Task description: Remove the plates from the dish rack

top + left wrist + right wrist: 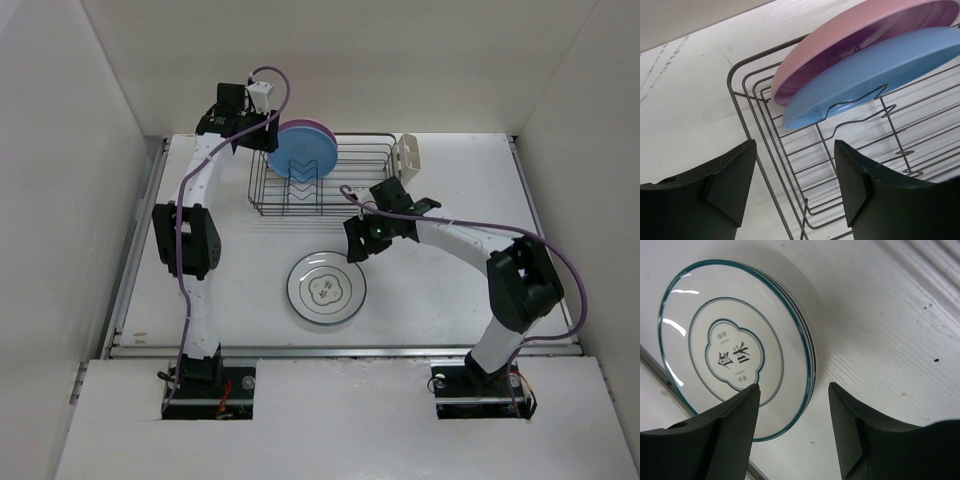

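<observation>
White walls (90, 200) close in a white worktop (450, 290) on three sides. At its far middle stands a dark metal wire dish rack (350, 178), with a cream plastic cutlery cup (408, 155) on its right end. Two plates stand tilted in the dividers at the rack's left end: a plain blue round plate (880, 75), and a plain pink round plate (855, 40) just behind it. A white round plate with a dark green rim (326, 288) and a dark centre motif lies flat on the worktop in front of the rack. Layered edges along its side hint at a stack, though the count cannot be told. The left hand (795, 145) hovers over the rack's left corner near the two standing plates, fingers parted and grasping nothing. The right hand (792, 390) hangs over the far edge of the white plate, released, with its fingers apart and clear of the rim.
</observation>
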Controlling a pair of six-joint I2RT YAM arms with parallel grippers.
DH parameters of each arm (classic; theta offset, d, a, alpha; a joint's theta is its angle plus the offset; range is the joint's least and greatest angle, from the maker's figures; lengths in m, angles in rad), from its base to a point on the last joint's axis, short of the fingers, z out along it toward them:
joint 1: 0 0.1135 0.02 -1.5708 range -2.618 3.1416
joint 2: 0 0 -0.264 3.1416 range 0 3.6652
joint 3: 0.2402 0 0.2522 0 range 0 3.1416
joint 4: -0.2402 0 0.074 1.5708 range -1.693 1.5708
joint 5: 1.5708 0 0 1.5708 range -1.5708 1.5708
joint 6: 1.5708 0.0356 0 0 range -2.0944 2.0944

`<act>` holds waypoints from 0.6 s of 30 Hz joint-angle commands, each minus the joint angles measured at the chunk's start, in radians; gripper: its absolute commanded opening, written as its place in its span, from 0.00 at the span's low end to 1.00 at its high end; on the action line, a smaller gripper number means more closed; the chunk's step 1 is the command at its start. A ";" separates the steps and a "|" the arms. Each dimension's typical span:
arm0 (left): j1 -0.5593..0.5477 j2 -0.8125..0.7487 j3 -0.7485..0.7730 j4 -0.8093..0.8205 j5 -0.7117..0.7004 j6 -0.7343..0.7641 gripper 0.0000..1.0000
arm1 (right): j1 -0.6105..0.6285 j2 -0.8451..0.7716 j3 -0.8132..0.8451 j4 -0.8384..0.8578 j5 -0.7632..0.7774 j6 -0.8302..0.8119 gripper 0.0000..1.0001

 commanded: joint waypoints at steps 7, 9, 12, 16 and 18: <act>-0.027 0.054 0.009 0.103 0.007 0.056 0.60 | 0.016 -0.070 0.052 0.041 0.173 -0.007 0.66; -0.027 0.067 0.021 0.104 0.007 0.047 0.52 | 0.016 -0.070 0.064 0.041 0.173 -0.007 0.66; -0.027 0.094 0.047 0.104 0.025 0.024 0.45 | 0.016 -0.047 0.084 0.032 0.173 -0.007 0.66; -0.027 0.130 0.066 0.114 0.025 0.015 0.42 | 0.016 -0.027 0.104 0.023 0.164 0.002 0.66; -0.027 0.143 0.078 0.114 0.004 0.004 0.40 | 0.016 -0.016 0.113 0.013 0.164 0.002 0.66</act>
